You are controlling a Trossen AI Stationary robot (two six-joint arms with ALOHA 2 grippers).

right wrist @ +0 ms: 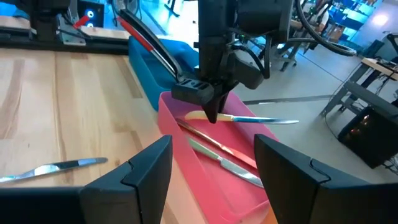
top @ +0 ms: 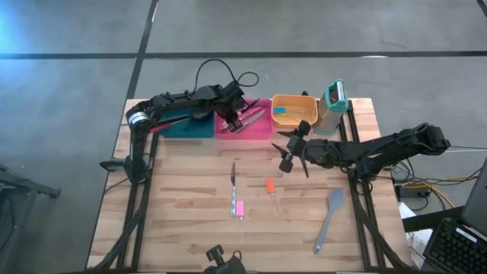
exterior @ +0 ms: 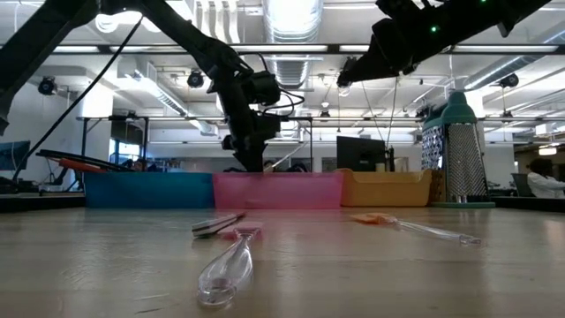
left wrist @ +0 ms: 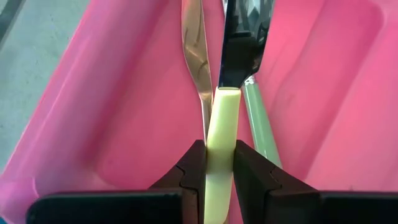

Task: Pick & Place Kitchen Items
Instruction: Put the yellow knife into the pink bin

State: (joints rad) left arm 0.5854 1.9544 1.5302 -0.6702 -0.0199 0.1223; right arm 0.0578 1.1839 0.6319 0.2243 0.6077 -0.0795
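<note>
My left gripper (left wrist: 221, 152) reaches into the pink bin (top: 259, 131) at the table's far edge and is shut on a knife with a pale yellow handle (right wrist: 249, 117). In that bin lie a metal utensil (left wrist: 196, 56) and a green-handled one (left wrist: 261, 124). My right gripper (top: 293, 148) hovers open over the table's middle right, touching nothing, and faces the pink bin. On the table lie a pale-handled knife, a pink-headed utensil, an orange-headed utensil (top: 270, 189) and a grey spatula (top: 329, 221). My left gripper pinches the knife's yellow handle (left wrist: 222, 118) between its two fingers, which come slanting down from the table's left side and lie along the handle. The blade (right wrist: 273, 121) sticks out ahead, about level, over the bin; whether it rests on the bin I cannot tell.
A teal bin (top: 186, 128) stands left of the pink one and an orange bin (top: 293, 112) right of it, with an upright teal-and-white grater (top: 335, 103) beyond. The pink-headed utensil's clear handle (exterior: 225, 269) lies near the low camera. Bare wood spreads over the table's near left.
</note>
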